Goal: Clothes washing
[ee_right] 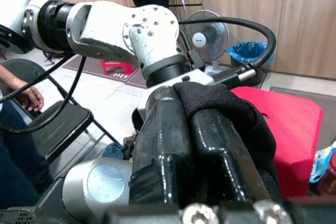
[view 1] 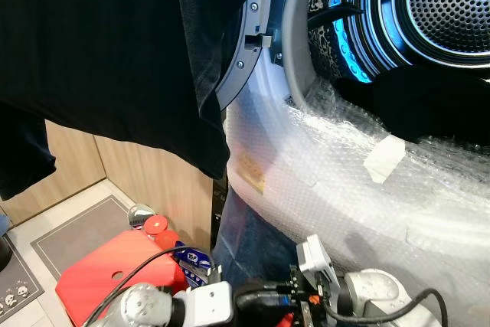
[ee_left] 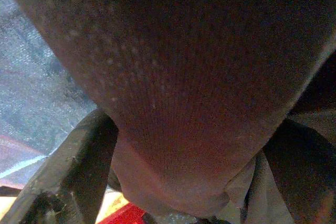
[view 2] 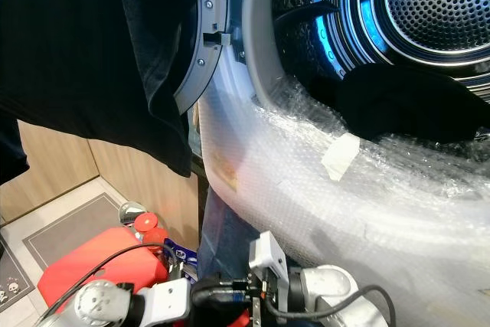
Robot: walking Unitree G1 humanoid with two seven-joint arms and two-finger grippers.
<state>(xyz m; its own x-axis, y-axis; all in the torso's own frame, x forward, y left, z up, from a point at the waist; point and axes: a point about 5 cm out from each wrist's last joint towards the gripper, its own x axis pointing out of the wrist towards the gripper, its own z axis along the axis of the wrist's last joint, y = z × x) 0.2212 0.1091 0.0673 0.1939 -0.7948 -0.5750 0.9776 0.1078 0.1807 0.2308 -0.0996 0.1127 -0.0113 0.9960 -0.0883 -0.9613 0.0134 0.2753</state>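
Note:
A large black garment (view 1: 115, 44) hangs across the upper left, in front of the washer's open door (view 1: 243, 44). The lit drum (view 1: 448, 5) has a patterned metal wall, and a black piece of clothing (view 1: 429, 101) lies in its mouth. In the left wrist view, dark knit cloth (ee_left: 184, 87) bulges between the fingers (ee_left: 79, 166) of my left gripper (ee_left: 189, 182), which is wide open. Low in front of me, my right gripper (ee_right: 189, 108) is shut, with a strip of black cloth (ee_right: 226, 108) pinched and draped over one fingertip. It points at my left arm (view 1: 153, 304).
Bubble wrap (view 1: 344, 181) covers the washer's front below the drum, with a tape patch (view 1: 383, 157). A red box (view 1: 115, 269) stands on the tiled floor at lower left, next to a grey mat (view 1: 76, 231). Wooden cabinet panels (view 1: 145, 174) rise behind. A person (ee_right: 26, 95) sits on a chair.

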